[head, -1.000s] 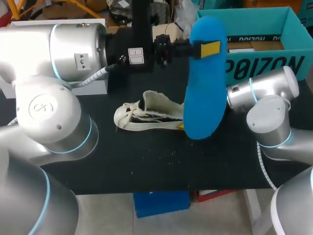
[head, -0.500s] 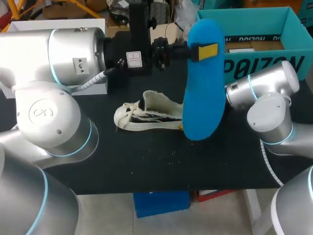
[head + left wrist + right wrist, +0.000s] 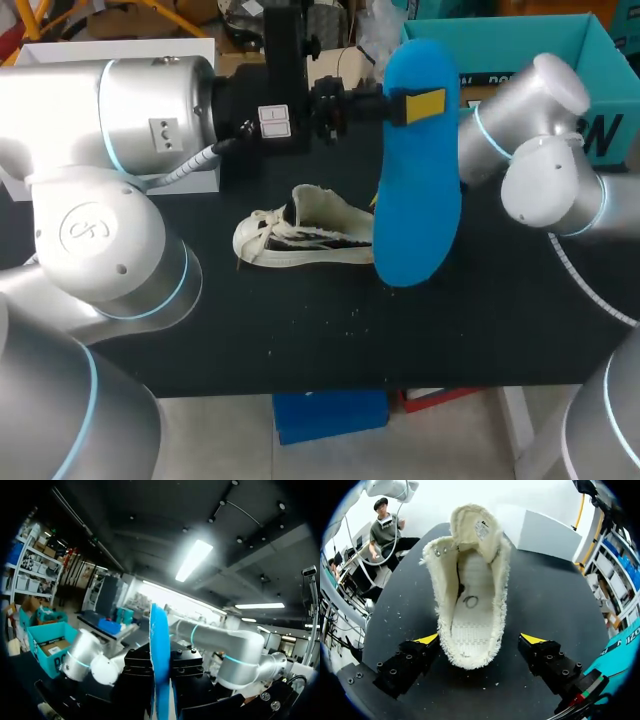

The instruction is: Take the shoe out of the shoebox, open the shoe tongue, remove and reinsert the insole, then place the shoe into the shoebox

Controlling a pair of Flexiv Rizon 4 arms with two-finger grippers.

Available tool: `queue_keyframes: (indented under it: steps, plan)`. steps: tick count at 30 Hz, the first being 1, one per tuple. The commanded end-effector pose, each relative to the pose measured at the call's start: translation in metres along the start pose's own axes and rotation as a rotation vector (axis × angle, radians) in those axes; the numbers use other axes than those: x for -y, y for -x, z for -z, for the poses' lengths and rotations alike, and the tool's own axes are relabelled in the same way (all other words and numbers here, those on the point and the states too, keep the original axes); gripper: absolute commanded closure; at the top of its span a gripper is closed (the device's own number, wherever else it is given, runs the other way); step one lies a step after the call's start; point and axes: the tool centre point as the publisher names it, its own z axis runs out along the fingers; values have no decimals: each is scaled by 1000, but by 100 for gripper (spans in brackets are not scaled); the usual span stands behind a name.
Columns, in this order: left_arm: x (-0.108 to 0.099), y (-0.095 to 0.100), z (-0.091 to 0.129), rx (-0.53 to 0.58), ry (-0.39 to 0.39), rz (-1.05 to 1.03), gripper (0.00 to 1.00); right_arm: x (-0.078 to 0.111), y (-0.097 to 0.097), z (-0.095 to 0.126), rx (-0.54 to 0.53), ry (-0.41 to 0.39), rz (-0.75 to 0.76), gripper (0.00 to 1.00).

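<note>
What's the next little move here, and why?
Probably the right gripper should close on the heel of the shoe to steady it. Its open fingers stand either side of the heel, the shoe lies on the table with no insole inside, and the left gripper holds the blue insole up in the air, ready to go back in.

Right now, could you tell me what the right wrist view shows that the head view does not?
Only the right wrist view looks into the shoe: its interior is bare and its tongue is raised. It also shows the right gripper open, one finger on each side of the heel. Only the head view shows the blue insole, held upright above the table by the left gripper, and the laces. Both show the shoe lying on the black table and part of the teal shoebox.
</note>
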Motion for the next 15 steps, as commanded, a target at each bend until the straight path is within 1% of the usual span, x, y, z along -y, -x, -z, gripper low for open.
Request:
queue_keyframes:
  steps: [1, 5, 8, 9, 12, 14, 15]
  plan:
    - [-1, -1, -1, 5, 0, 1, 100, -7, -2, 8, 14, -319, 17, 0]
    - [-1, -1, -1, 5, 0, 1, 100, -9, -4, 11, 42, -424, 15, 0]
    - [-1, -1, -1, 5, 0, 1, 100, -9, 1, 8, 42, -522, 24, 0]
    - [-1, -1, -1, 5, 0, 1, 100, -13, 1, 7, 43, -551, 23, 0]
    - [-1, -1, -1, 5, 0, 1, 100, -8, 18, 4, 53, -640, 43, 0]
    - [-1, -1, -1, 5, 0, 1, 100, -6, 25, 3, 57, -662, 44, 0]
    - [-1, -1, -1, 5, 0, 1, 100, -10, 27, 3, 55, -681, 55, 0]
